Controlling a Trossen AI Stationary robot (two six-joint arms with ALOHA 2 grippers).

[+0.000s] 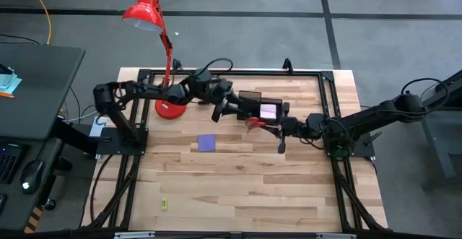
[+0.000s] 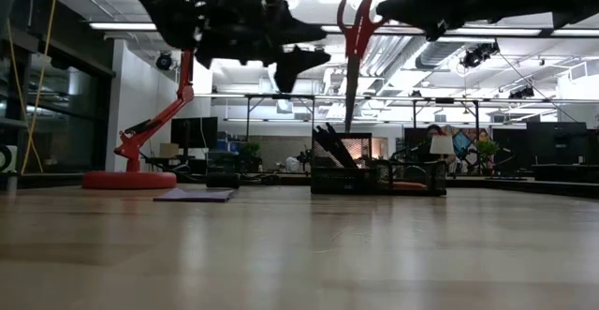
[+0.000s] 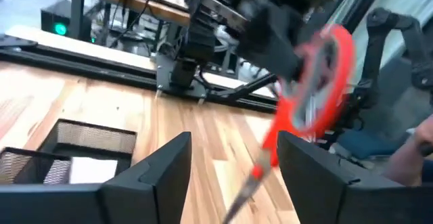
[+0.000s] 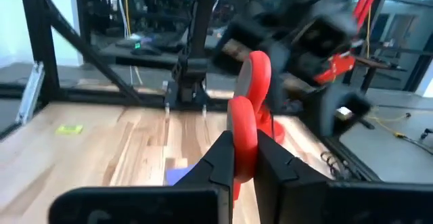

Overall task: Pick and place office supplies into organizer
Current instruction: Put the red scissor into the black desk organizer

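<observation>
The red-handled scissors hang in the air with the blades pointing down, high over the small black mesh desk organizer. The right gripper has its two dark fingers pressed shut on one of the red handle loops, as its wrist view shows plainly. Just beside it, the left gripper stands partly open with nothing between its fingers; the scissors cross in front of it, a little beyond its tips, apart from them.

The step in hand looks like carrying the scissors to the organizer. The next move probably calls for bringing the blade tips over an upright compartment and lowering them in before the right fingers let go, with the left gripper kept out of the path.

From above, both arms cover much of the organizer, so which compartment lies under the blades cannot be told. The purple square note pad lies flat on the wooden table, near the left gripper, and the tiny yellow-green piece lies well apart from both. Black pens lean in the organizer, though their number is hard to make out.
</observation>
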